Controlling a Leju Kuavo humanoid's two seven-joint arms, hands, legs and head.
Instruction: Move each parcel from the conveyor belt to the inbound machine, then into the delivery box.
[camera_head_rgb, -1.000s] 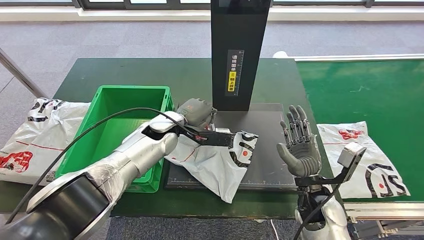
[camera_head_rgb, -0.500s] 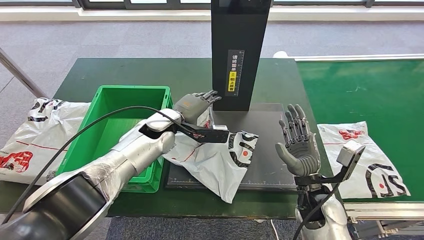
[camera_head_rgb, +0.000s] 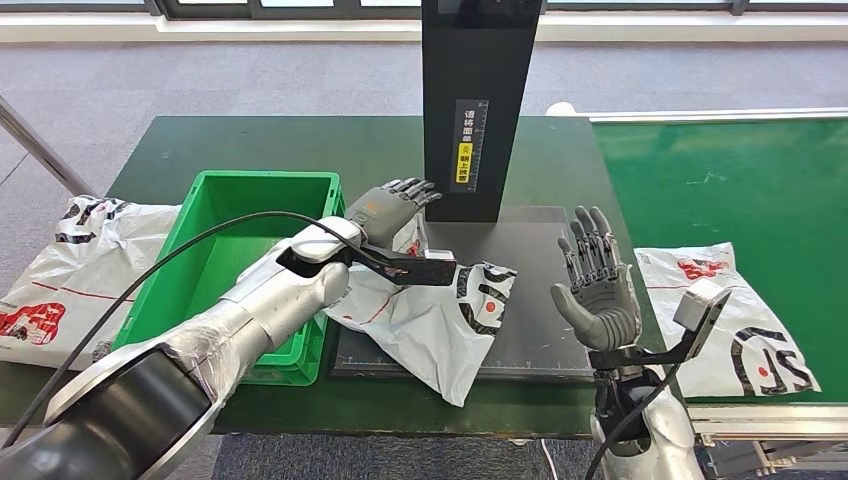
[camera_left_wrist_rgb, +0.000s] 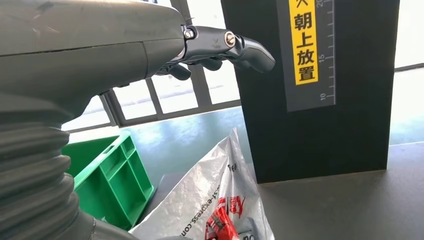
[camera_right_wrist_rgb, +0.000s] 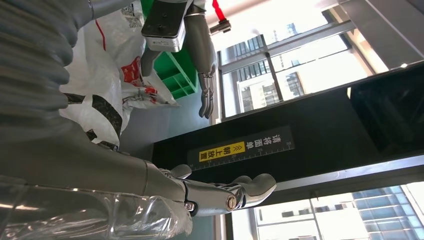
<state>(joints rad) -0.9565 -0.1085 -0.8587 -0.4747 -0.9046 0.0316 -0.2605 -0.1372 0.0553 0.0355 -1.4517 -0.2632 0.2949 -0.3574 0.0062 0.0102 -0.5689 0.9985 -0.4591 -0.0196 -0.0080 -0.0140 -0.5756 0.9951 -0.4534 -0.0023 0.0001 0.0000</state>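
three parcels (camera_head_rgb: 440, 320), one green bin (camera_head_rgb: 215, 260), one scanner (camera_head_rgb: 480, 100)

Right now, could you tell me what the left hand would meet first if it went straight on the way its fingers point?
Probably the black upright column of the inbound machine: the left hand points at its lower part.

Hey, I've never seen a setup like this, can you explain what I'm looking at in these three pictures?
It's a humanoid robot sorting parcels. The wide picture looks down from its head; the other two come from cameras at its wrists, so they appear turned. The left hand hovers open above a white plastic parcel lying on the dark plate of the inbound machine, the black upright column. The right hand is raised, open and holding nothing. A green delivery box sits left of the plate. Another parcel waits on the green conveyor belt, and one more lies left of the box.
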